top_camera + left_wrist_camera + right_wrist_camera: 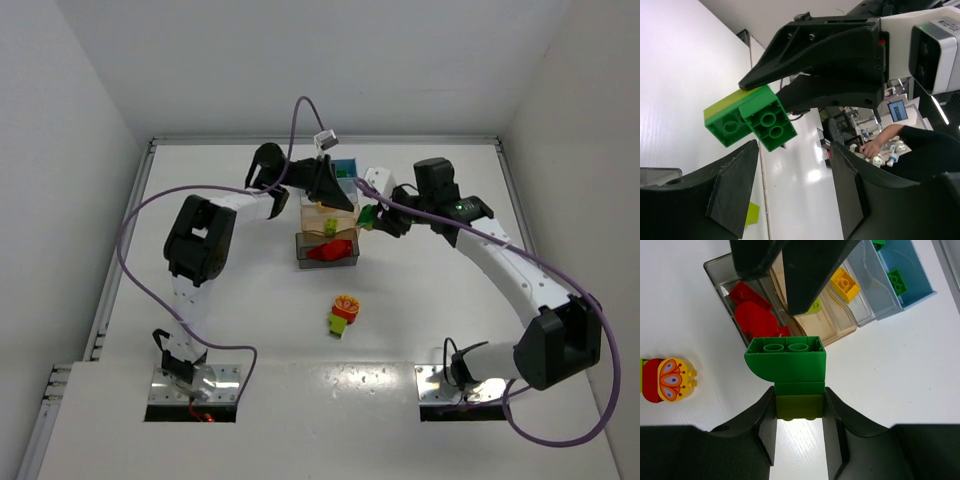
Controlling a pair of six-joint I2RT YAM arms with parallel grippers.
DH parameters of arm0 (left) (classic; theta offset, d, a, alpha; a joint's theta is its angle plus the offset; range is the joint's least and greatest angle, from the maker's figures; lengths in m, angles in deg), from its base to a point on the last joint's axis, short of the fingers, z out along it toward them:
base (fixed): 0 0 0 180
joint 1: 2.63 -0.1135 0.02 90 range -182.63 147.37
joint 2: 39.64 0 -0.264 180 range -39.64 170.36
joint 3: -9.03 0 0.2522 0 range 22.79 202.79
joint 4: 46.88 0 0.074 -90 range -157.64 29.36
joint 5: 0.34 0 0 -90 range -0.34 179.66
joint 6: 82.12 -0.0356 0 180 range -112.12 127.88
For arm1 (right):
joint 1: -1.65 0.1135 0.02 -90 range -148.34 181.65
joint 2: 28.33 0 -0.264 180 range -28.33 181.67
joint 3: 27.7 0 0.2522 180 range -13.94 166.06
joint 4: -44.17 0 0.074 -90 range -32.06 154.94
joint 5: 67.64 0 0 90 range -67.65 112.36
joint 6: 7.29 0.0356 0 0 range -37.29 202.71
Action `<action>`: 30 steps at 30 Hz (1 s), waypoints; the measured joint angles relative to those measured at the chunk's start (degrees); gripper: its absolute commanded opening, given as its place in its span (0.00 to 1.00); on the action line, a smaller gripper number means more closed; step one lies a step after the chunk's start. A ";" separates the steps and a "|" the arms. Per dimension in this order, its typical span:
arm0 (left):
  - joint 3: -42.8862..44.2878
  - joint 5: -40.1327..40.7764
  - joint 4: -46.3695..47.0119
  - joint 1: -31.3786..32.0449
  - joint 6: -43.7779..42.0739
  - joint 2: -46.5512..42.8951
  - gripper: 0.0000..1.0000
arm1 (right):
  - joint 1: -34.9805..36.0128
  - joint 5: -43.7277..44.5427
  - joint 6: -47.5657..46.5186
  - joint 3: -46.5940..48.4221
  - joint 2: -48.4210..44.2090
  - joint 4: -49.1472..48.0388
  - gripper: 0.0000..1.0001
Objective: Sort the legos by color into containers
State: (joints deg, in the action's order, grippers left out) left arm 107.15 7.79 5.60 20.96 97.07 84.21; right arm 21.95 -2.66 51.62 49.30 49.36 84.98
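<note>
The right arm's fingers [762, 425] pinch the olive lower end of one green lego clump [786, 362], a short stack of bricks held in the air just beside the bins, above the white surface [900, 365]. The left arm's fingers [735, 197] are spread apart and hold nothing; from that wrist's view the green clump hangs just above the gap between them, touching neither. Four bins stand side by side in a row. The grey bin [720, 280] holds red legos [752, 315], two or three, too overlapped to count. The tan bin [836, 326] holds one lime piece and the clear bin one yellow lego [845, 284]. The blue bin [917, 286] shows one green lego [897, 280] clearly. One loose clump [343, 313] of red, yellow and green lies alone on the surface, well apart from both arms.
</note>
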 measured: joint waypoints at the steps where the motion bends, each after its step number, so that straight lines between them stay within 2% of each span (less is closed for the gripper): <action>1: -0.22 0.42 -3.91 -0.02 -3.08 -0.48 0.65 | 0.09 0.33 0.00 0.00 -0.11 -0.02 0.06; 4: 1.18 3.56 -18.40 -0.31 -15.13 -1.57 0.65 | 0.11 0.90 0.00 0.00 -0.17 -0.02 0.06; 5: 6.71 7.02 -35.43 -0.26 -27.56 -1.44 0.65 | 0.11 1.03 0.02 0.00 -0.17 -0.02 0.06; 6: 13.73 12.22 -48.57 -0.15 -37.99 -0.26 0.65 | 0.11 1.03 0.02 0.00 -0.28 -0.02 0.06; 7: 18.49 15.72 -57.22 -0.17 -44.87 0.02 0.65 | 0.11 1.05 0.02 0.00 -0.37 0.00 0.06; 8: 22.16 18.14 -64.13 -0.37 -50.47 -0.26 0.65 | 0.11 1.07 0.04 0.00 -0.42 -0.04 0.06; 10: 24.72 21.03 -71.60 -0.83 -57.48 -2.10 0.65 | 0.11 1.07 0.04 0.00 -0.50 -0.02 0.06; 15: 23.78 22.73 -81.79 -1.42 -66.77 -4.39 0.65 | 0.09 1.09 0.02 0.00 -0.50 -0.07 0.06; 20: 18.86 22.60 -87.30 -1.20 -70.20 -4.39 0.65 | 0.07 1.29 0.04 0.00 -0.50 -0.68 0.06; 25: 17.97 21.05 -89.11 -0.55 -71.28 -4.46 0.65 | 0.07 2.01 0.02 0.00 -0.50 -1.36 0.06; 30: 17.97 18.62 -89.33 0.57 -72.15 -4.96 0.69 | 0.07 2.34 -0.02 0.00 -0.24 -1.81 0.06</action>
State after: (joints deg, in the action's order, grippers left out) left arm 125.12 26.41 -83.73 21.53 24.92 79.25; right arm 22.01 -0.32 51.59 49.30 49.12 83.17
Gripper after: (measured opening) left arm 0.676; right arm 0.363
